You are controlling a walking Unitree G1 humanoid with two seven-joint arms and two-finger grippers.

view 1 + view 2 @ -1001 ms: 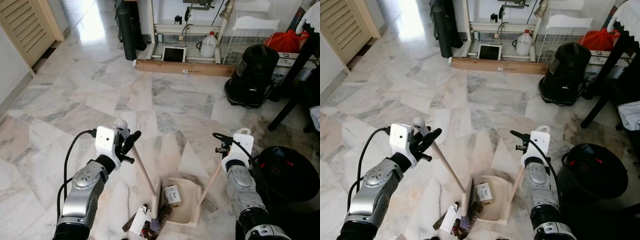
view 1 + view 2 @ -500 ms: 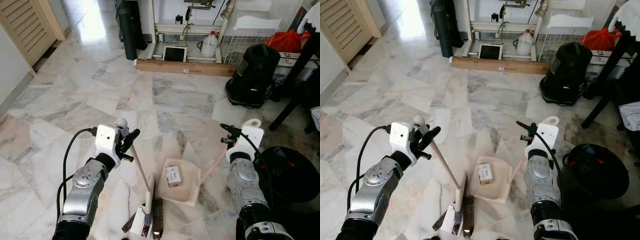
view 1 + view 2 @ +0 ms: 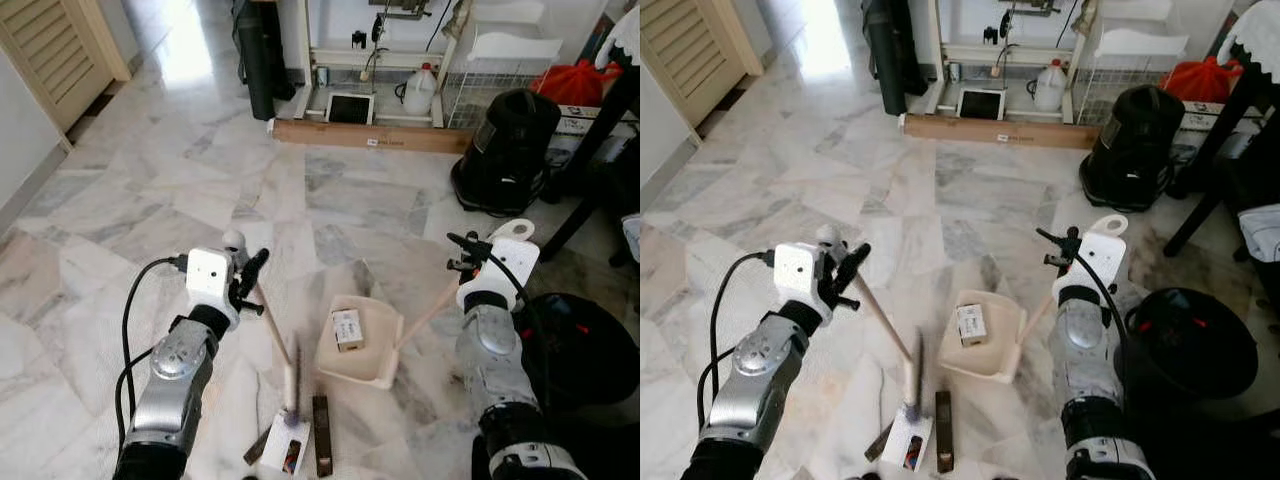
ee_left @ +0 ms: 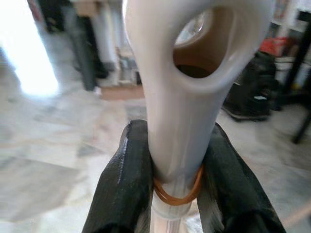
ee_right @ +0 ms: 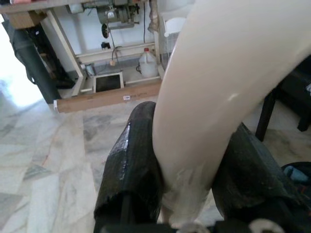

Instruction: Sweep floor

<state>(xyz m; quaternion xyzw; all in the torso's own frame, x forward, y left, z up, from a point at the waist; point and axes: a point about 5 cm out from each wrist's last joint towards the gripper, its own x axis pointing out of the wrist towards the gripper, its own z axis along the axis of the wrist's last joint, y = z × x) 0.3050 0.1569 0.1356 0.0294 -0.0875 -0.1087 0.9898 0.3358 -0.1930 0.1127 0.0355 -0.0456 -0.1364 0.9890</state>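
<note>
While the left gripper (image 4: 176,187) squeezed the broom (image 3: 272,335) and the right gripper (image 5: 192,187) squeezed the dustpan (image 3: 362,345), its small box (image 3: 347,329) probably might tip out.

open marble floor (image 3: 180,180) ahead, black bin (image 3: 585,345) right

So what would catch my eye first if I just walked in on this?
Probably the two silver arms: the left gripper clamps a broom handle, the right gripper holds a cream dustpan with a small box inside. Scraps lie on the marble floor beneath the broom.
</note>
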